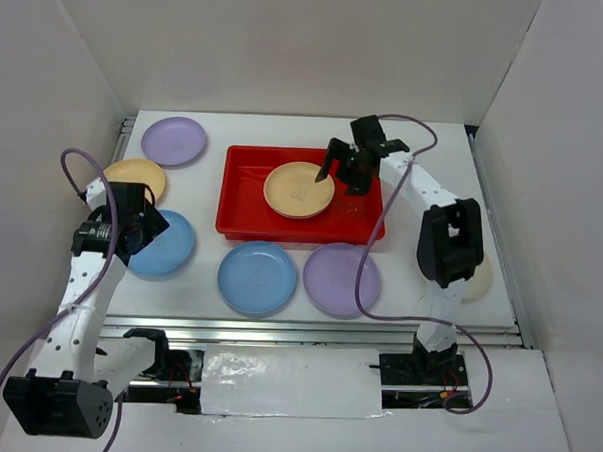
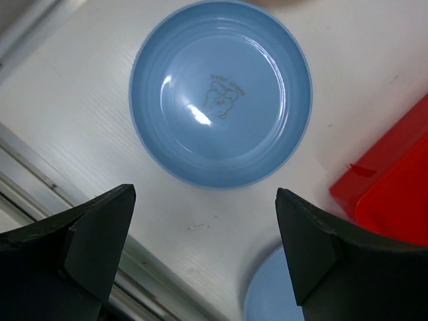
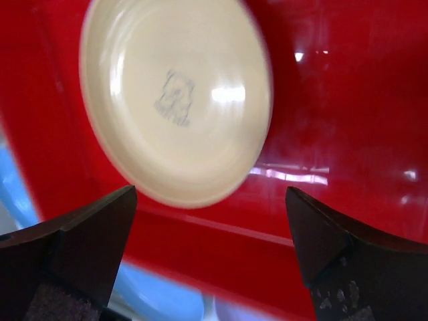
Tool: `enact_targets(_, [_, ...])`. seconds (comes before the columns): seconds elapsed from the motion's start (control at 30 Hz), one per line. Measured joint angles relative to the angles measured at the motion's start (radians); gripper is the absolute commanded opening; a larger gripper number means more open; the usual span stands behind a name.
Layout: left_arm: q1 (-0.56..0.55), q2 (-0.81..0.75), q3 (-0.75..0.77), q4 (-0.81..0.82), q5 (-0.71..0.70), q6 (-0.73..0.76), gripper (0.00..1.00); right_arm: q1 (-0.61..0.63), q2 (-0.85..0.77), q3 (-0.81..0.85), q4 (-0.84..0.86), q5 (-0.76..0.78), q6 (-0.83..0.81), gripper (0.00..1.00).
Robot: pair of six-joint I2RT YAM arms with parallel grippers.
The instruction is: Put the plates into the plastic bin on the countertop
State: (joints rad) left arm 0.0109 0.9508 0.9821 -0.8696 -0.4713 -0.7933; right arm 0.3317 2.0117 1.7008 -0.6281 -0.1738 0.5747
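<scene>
The red plastic bin stands at the middle back of the white countertop. A cream plate lies flat inside it and also shows in the right wrist view. My right gripper hovers open and empty over the bin's right half, beside that plate. My left gripper is open and empty above a light blue plate, which shows in the upper middle of the left wrist view. On the countertop lie a lilac plate, an orange-yellow plate, a second light blue plate and a second lilac plate.
Another cream plate lies at the right, mostly hidden by the right arm. Metal rails run along the countertop's near edge, and white walls close in three sides. The bin's corner shows in the left wrist view.
</scene>
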Motion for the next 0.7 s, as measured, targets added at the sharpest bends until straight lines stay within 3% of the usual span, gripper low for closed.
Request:
enact_targets(0.2, [0.111,0.061,-0.137,0.079,0.161,-0.119,0.99,0.069,-0.415,-0.199,0.103,-0.061,-0.026,1.00])
enact_targets(0.37, [0.149,0.117,-0.280,0.168,0.243,-0.232,0.99,0.142,-0.715,-0.395,0.280,-0.235,-0.042,1.00])
enact_targets(0.6, [0.155,0.272,-0.287,0.251,0.196,-0.357,0.98,0.148,-0.799,-0.658,0.347,-0.335,-0.032,1.00])
enact_targets(0.7, [0.165,0.333,-0.317,0.300,0.170,-0.394,0.86,0.148,-0.806,-0.711,0.342,-0.346,-0.030,1.00])
